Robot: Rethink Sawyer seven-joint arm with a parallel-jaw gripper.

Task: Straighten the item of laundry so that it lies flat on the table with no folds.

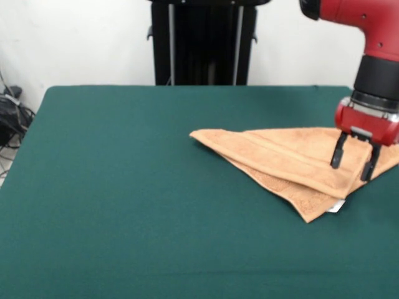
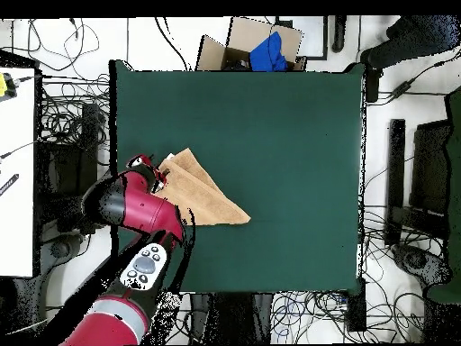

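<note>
Front view. The towel (image 1: 293,163) lies at the right of the frame on the green bench (image 1: 124,187), folded over itself into a rough triangle: one point reaches toward the middle of the frame, another toward the lower right, where a small white tag (image 1: 335,207) peeps from under the fold. A flat woven band runs along the upper layer. The red arm (image 1: 365,25) enters from the upper right, and the tool (image 1: 353,163) hangs over the right part of the towel with its two dark fingers (image 1: 337,156) spread apart and nothing between them; whether the tips touch the cloth cannot be told.

Overhead view. The towel (image 2: 200,194) sits at the left edge of the bench (image 2: 288,135), in the left middle of the frame. The arm (image 2: 135,212) covers the towel's left part and the tool shows at the towel's left edge.

Judgement. The step in hand appears to be the approach to a grasp on the folded upper layer. The next move calls for pinching only that top layer near its edge, then drawing it away from the fold until the cloth lies single and flat.
</note>
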